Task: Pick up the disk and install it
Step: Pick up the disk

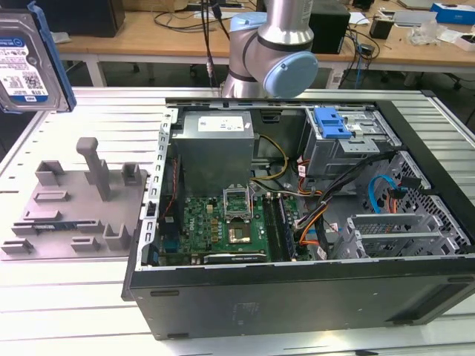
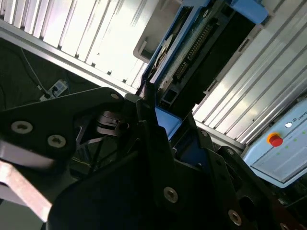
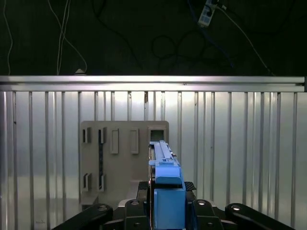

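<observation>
The disk [image 1: 26, 63], silver with a white-and-blue label and a blue carrier frame, hangs high at the exterior view's far left, above the grey stand [image 1: 74, 208]. In the first wrist view the disk [image 3: 164, 167] stands edge-on over the stand [image 3: 120, 158]. My gripper [image 3: 166, 188] is shut on the disk, one black finger on each side of the blue frame. The second wrist view shows the disk's underside and connector [image 2: 201, 52] reaching out past the gripper [image 2: 160, 122].
An open computer case [image 1: 297, 297] lies on the ribbed metal table [image 1: 67, 297]. Its grey drive cage with a blue latch [image 1: 330, 122] is at the back. The arm's base [image 1: 271, 52] stands behind the case. A pendant with a red button [image 2: 276, 140] lies nearby.
</observation>
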Motion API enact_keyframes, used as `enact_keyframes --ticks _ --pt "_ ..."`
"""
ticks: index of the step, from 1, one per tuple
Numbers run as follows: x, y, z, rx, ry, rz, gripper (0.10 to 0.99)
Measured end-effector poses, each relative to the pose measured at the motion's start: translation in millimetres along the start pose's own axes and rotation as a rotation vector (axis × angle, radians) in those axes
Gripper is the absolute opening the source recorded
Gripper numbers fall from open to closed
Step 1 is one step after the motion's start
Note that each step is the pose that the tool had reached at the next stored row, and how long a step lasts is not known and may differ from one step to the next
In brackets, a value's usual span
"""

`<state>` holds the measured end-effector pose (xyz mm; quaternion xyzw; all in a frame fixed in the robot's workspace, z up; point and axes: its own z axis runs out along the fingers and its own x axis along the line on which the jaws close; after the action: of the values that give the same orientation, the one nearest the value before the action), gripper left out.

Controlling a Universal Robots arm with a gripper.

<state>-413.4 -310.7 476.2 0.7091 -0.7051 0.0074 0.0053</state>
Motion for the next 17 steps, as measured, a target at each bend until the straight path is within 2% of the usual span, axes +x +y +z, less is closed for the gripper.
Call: enact_keyframes --ticks 3,11,17 --pt "0.2 0.0 -3.1 0.000 0.0000 0.001 0.365" --pt "0.8 -0.2 -3.5 0.000 0.0001 0.001 0.365" --pt "5.1 -7.6 -10.3 0.000 0.0000 0.001 0.365"
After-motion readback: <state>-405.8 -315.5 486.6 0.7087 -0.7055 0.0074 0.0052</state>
